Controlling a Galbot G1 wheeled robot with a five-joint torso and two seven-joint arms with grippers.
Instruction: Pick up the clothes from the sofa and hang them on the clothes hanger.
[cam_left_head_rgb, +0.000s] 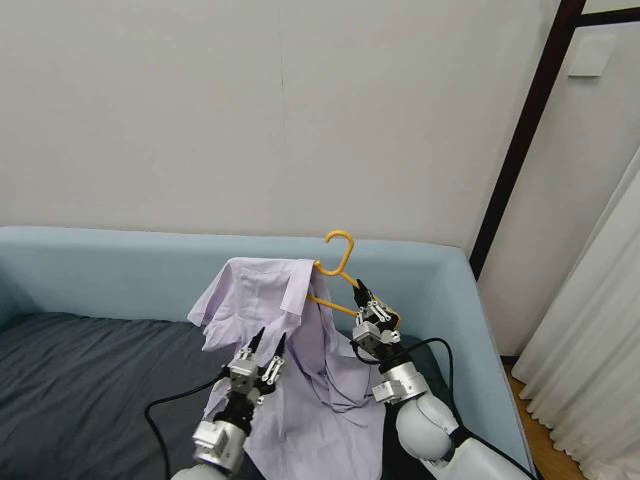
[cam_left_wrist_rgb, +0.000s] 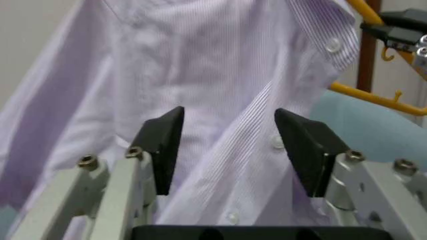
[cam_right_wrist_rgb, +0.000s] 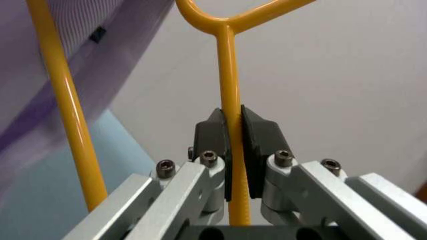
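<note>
Two grippers are raised over the sofa (cam_left_head_rgb: 100, 270), both in front of its light-blue backrest.

Left gripper (cam_left_head_rgb: 270, 338): jaws wide apart, pointing up, holding nothing. The lilac striped shirt (cam_left_head_rgb: 255, 295) hangs just ahead of them. From the left wrist, its button placket runs diagonally across the gap between the black pads (cam_left_wrist_rgb: 167, 145). Can't tell whether cloth touches either pad.

Shirt: long axis roughly vertical, collar end up, body falling down past both grippers toward the dark seat cushion (cam_left_head_rgb: 80, 380). The top is draped over the end of the hanger farthest from the right jaws, and one sleeve side bunches out beyond the left jaws.

Yellow hanger (cam_right_wrist_rgb: 229, 70): hook points up, near the wall, above both sets of jaws. Its long axis slopes down from the shirt's collar toward the right jaws.

Right gripper (cam_left_head_rgb: 368, 298): jaws narrow, clamped on a yellow bar of the hanger. The bar runs straight out between the pads to the curved junction ahead. A second yellow bar passes beside the jaws, with shirt fabric just beyond it.
</note>
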